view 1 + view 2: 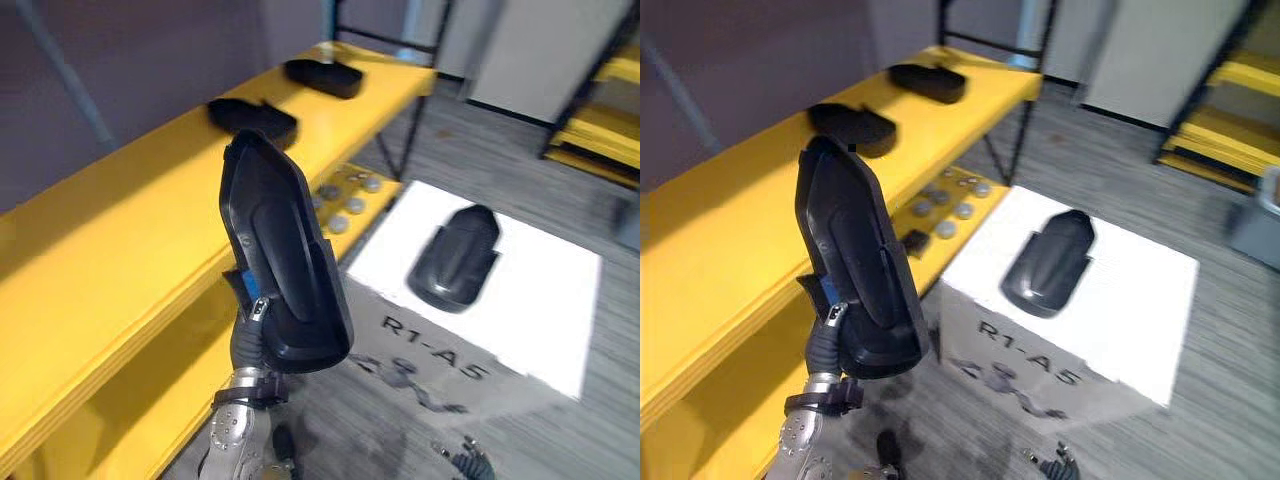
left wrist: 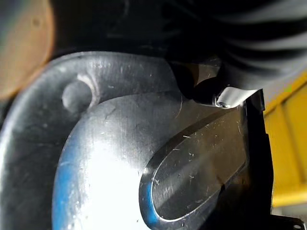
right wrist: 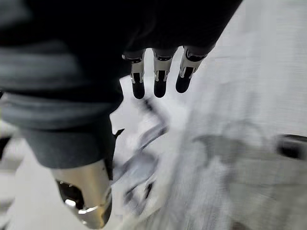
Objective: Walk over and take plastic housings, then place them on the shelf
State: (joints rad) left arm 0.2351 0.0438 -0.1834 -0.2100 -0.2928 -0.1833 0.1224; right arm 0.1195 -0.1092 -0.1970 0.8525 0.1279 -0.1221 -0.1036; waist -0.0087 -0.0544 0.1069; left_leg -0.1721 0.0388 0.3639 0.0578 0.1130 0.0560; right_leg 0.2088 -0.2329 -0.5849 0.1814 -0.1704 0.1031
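Housing (image 1: 280,240) upright in my left hand (image 1: 247,345), gripped tight at lower end; yellow shelf (image 1: 120,250) just beside hand. My right hand (image 3: 159,79) relaxed open, empty.

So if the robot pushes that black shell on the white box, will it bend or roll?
The black shell is probably stiff: its twin, upright in the left hand, shows no droop. It would likely slide, not roll, since it lies flat on the white box. The twin looks glossy, so it may be slippery.

Four black housings (image 1: 285,270) (image 1: 252,118) (image 1: 323,76) (image 1: 456,258), one white box (image 1: 540,300)
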